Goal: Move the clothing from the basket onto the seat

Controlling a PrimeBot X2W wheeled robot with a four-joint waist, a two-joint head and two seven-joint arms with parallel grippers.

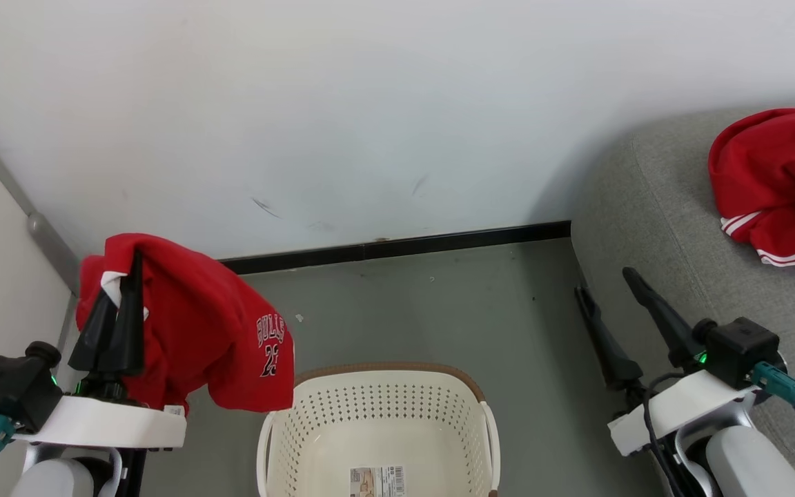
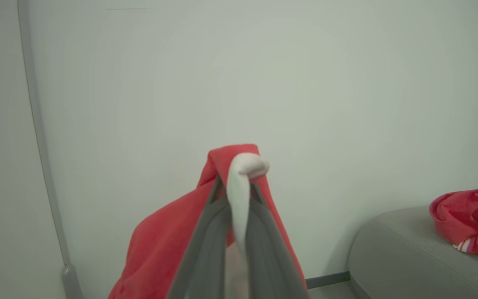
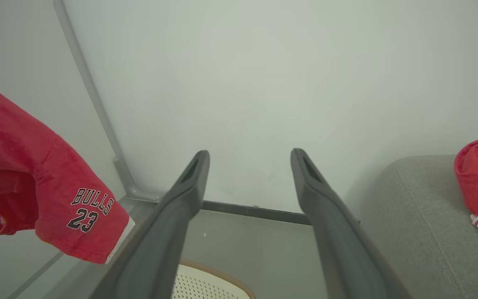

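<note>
My left gripper (image 1: 128, 276) is shut on a piece of red clothing (image 1: 218, 338) with "BULLS 23" printed on it, held up left of and above the basket (image 1: 487, 428). In the left wrist view the left gripper (image 2: 239, 182) pinches a white trim fold of that garment (image 2: 160, 245). The cream basket holds nothing but its paper label (image 1: 377, 481). A second red garment (image 1: 780, 183) with white stripes lies on the grey seat (image 1: 660, 207). My right gripper (image 1: 604, 279) stands open with nothing in it beside the seat's edge; its fingers (image 3: 189, 182) are spread wide.
A white wall (image 1: 370, 103) with a dark baseboard (image 1: 397, 246) closes the space behind the basket. A grey pipe (image 1: 45, 241) runs down the left corner. Grey floor (image 1: 439, 310) lies between basket and wall.
</note>
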